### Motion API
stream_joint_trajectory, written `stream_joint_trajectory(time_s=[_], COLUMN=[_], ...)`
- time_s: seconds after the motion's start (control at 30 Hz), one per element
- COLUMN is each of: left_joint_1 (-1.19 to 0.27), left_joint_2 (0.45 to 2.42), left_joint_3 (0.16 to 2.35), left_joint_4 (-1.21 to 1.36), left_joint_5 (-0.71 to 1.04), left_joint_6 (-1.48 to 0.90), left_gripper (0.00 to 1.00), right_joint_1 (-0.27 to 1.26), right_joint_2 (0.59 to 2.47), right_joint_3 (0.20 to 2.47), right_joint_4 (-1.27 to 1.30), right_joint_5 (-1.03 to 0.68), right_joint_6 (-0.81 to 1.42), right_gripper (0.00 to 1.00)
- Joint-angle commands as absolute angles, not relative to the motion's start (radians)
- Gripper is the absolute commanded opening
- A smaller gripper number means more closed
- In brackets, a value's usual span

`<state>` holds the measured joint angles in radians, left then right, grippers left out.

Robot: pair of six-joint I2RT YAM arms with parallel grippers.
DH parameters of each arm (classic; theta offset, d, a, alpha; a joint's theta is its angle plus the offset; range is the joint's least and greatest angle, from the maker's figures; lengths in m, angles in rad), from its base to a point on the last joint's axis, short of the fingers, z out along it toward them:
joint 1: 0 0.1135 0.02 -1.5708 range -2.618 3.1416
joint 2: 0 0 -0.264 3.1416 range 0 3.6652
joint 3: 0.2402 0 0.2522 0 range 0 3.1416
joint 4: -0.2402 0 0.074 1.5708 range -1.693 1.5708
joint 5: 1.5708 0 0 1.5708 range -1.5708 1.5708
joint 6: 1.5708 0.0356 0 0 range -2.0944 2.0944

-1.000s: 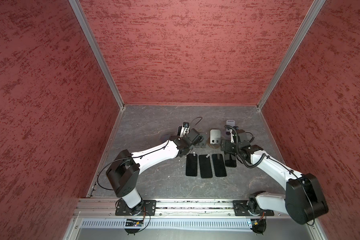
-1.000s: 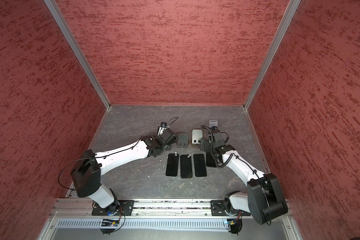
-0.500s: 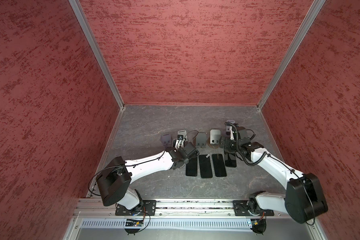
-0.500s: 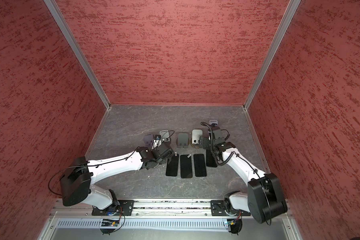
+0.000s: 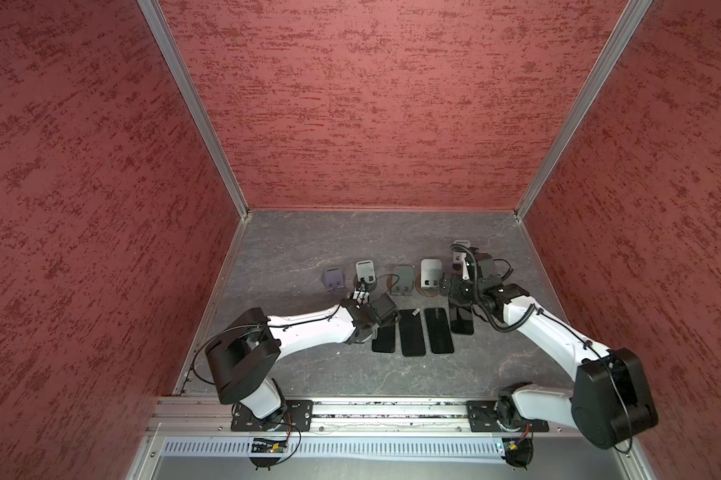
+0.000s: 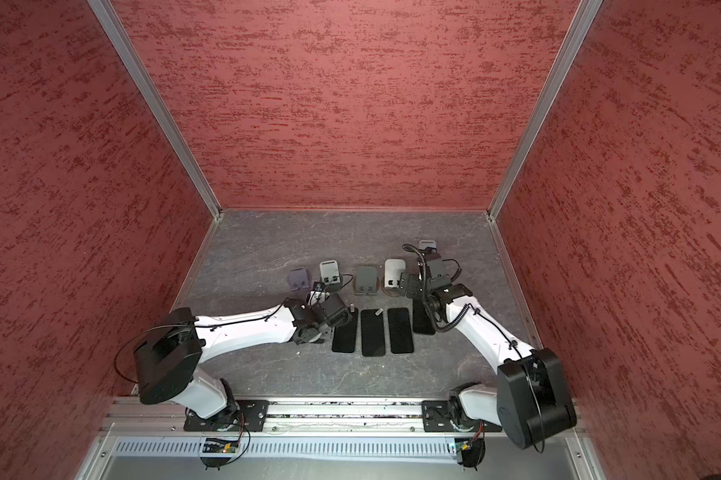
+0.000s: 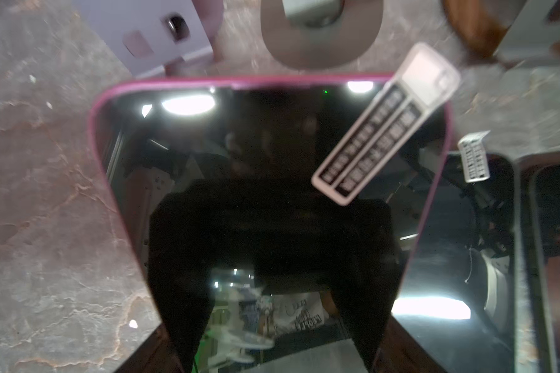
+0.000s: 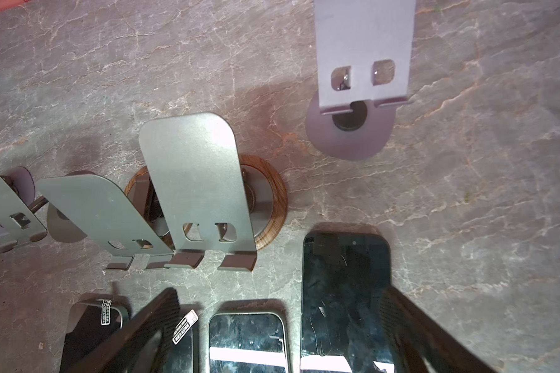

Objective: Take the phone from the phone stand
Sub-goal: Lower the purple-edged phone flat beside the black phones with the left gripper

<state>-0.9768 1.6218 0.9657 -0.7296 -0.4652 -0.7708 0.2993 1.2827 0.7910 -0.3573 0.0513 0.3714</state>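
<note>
My left gripper (image 7: 272, 284) is shut on the phone (image 7: 272, 145), a black-screened one in a magenta case with a white sticker at its far corner. The fingers (image 7: 178, 306) press its two long sides. It hangs tilted just above the table and overlaps the leftmost lying phone (image 7: 466, 242). In both top views the left gripper (image 5: 369, 320) (image 6: 321, 320) covers the held phone. The light grey phone stand (image 5: 365, 272) (image 6: 329, 272) behind it is bare. My right gripper (image 8: 280, 290) (image 5: 458, 291) is open above the rightmost lying phone (image 8: 343, 290).
Several black phones (image 5: 412, 332) lie side by side, screens up, on the grey stone table (image 5: 350, 241). Behind them stand several bare stands, among them a purple one (image 5: 334, 278), a dark grey one (image 5: 402, 280) and a white one (image 8: 201, 181). Red walls enclose the table.
My left gripper has pulled back from the light grey stand toward the front, carrying the phone to the left end of the row. The right gripper has hardly moved.
</note>
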Motion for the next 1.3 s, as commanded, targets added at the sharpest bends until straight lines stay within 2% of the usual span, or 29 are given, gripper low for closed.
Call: stream_joint_trajectory(time_s=[0.0,0.57,1.27], left_joint_1=[-0.966,-0.922,-0.917], left_joint_2=[1.661,1.759,1.919], left_joint_3=[0.999,1.012,1.086], left_joint_4=[-0.745,-0.741,-0.854], left_joint_5=[-0.429,-0.337,-0.299], left_joint_6=[-0.779,-0.769,-0.779], left_gripper=[0.67,0.68,0.73], right_joint_1=[0.298,0.298,0.297], right_joint_2=[1.263,1.287,1.309], right_joint_3=[0.821,0.816,0.8], right_joint_4=[-0.376,-0.367,-0.33], right_joint_5=[0.052,0.066,0.07], right_joint_6=[0.385,0.372,0.362], right_gripper=[0.99,0.99,0.99])
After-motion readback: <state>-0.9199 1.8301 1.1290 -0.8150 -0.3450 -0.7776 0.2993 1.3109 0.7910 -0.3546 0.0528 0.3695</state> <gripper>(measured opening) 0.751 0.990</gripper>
